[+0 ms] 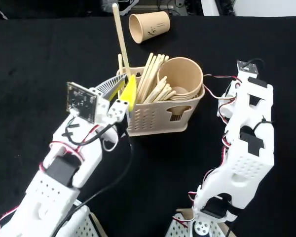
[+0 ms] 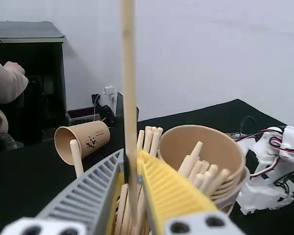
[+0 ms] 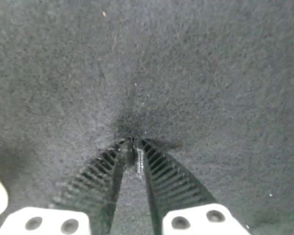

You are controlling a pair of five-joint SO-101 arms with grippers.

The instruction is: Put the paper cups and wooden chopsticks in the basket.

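Found left claw [image 1: 121, 88] at the left corner of the basket [image 1: 158, 121], its grey and yellow fingers clamped on 1 wooden chopstick [image 1: 119, 34]. Saw the held stick standing nearly upright, rising well above the claw, with its lower end hidden below the fingers. Checked the grip in the left wrist view: both ribbed pads pressed against the stick, no gap on either side.

Noted 1 separate stick [image 1: 120, 61] upright just beside the claw's grey finger.

Logged 1 paper cup [image 1: 149, 26] on its side on the black table cloth [image 1: 29, 59], well beyond the left claw, past the basket's far edge and outside it.

Placed the basket just right of the left claw, with the yellow finger at its rim. Counted no exact number for the chopstick bundle [image 1: 155, 79] leaning in the basket's left part, nearest the claw. Recorded a stack of paper cups [image 1: 181, 76] upright, mouths up, in the right part, farther from the claw. Saw a few stick ends resting inside the top cup. Could not count the stacked cups from the rims.

Found the right arm [image 1: 246, 143] folded, right of the basket and apart from it.

Read right claw [image 3: 134, 147] as closed, fingertips together, gripping nothing, pointed down at bare black cloth. Could not confirm contact with the cloth.
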